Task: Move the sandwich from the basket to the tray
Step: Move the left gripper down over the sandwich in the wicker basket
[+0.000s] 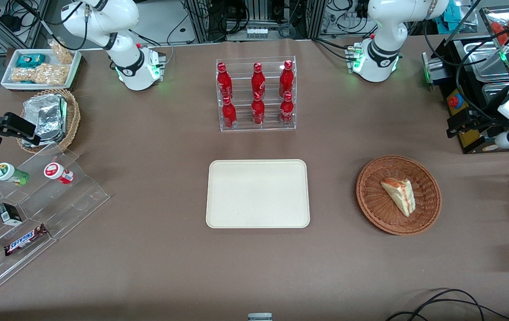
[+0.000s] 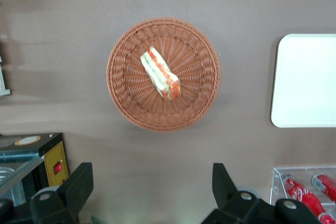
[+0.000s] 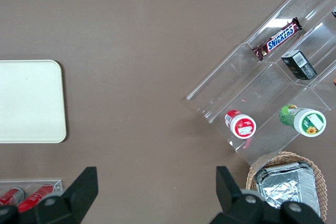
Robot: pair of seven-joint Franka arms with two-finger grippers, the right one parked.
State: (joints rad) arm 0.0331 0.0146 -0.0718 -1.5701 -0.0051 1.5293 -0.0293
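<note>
The sandwich (image 1: 399, 196) (image 2: 160, 73), a pale bread wedge with red and green filling, lies in the reddish-brown wicker basket (image 1: 370, 209) (image 2: 121, 98). Between the two arms, on the brown table, the cream tray (image 1: 257, 194) (image 2: 307, 80) (image 3: 29, 100) holds nothing. My left gripper (image 1: 459, 125) (image 2: 151, 187) hangs above the table at the working arm's end, farther from the front camera than the basket and apart from it. Its fingers (image 2: 79, 182) stand open with only bare table showing between them.
A clear rack of red bottles (image 1: 256, 96) (image 2: 307, 190) stands farther back than the tray. A black box with a red button (image 1: 457, 100) (image 2: 55, 166) sits beside my gripper. Toward the parked arm's end are a clear stepped stand (image 1: 36, 200), a tan basket of foil packets (image 1: 49, 118) and a white snack bin (image 1: 40, 67).
</note>
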